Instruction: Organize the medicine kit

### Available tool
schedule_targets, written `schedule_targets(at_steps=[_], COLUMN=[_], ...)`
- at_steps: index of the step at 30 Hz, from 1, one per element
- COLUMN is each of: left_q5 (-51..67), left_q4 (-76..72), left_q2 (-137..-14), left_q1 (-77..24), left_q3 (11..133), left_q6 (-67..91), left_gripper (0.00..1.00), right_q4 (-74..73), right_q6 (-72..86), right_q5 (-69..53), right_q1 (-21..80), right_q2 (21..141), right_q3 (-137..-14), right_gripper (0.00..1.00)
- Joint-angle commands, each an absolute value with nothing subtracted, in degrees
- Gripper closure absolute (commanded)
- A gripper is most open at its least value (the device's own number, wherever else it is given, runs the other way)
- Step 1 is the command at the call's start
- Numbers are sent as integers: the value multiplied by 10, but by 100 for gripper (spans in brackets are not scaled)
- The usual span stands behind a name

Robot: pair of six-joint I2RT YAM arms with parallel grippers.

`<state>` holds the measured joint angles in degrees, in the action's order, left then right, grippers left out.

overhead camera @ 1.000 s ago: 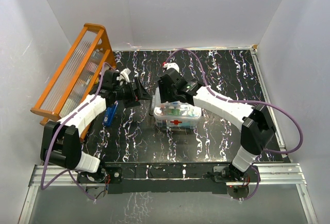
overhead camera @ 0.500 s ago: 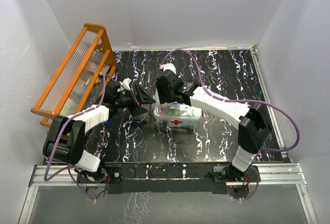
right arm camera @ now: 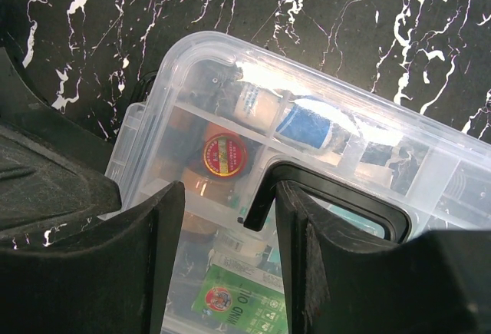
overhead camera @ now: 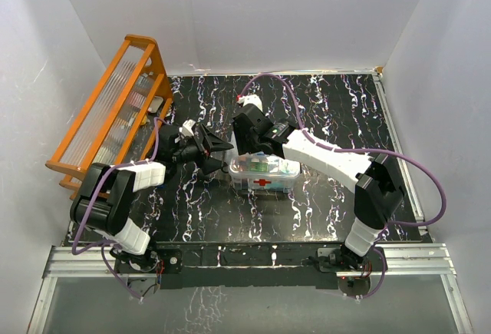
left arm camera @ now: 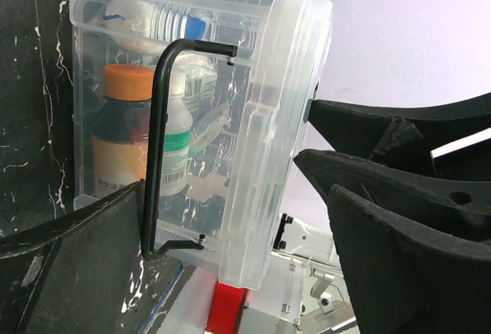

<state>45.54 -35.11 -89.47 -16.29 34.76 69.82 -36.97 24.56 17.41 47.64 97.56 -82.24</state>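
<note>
The medicine kit sits in the middle of the desk with its lid on. It is hard, slippy plastic full of bottles, so likely a bit heavy and best grabbed by its dark handle. The left hand is spread wide beside the kit's left end, the right hand is half spread over the handle and pinches nothing, and the orange rack stands well apart.

The kit bears a red cross on its side wall, just right of the left tool. Between the right tool's fingers, through the lid, a round red-and-gold seal sits on a cap, its print too small to read. Nearer that tool's palm, a green packet has a red emblem and white lettering, likely 'WIND OIL'. Between the left tool's fingers, a bottle carries a green-banded label with a barcode. A second barcode lies beyond it. No other word or number is legible.
</note>
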Motion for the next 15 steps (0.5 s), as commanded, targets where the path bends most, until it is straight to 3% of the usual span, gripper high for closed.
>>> schedule_targets(at_steps=[1, 8, 15], left_q5=[485, 483, 504], left_q4=[-397, -256, -187], left_q2=[-893, -871, -857], left_q1=[-163, -160, -159], left_q3=[346, 393, 422], left_q6=[718, 592, 545], left_gripper=[1, 15, 22], right_q4=[-385, -383, -375], right_q6=[256, 262, 267], right_q5=[161, 170, 171], right_q1=[483, 482, 482], right_q2=[981, 979, 977], right_q3=[-799, -795, -796], right_gripper=[53, 54, 56])
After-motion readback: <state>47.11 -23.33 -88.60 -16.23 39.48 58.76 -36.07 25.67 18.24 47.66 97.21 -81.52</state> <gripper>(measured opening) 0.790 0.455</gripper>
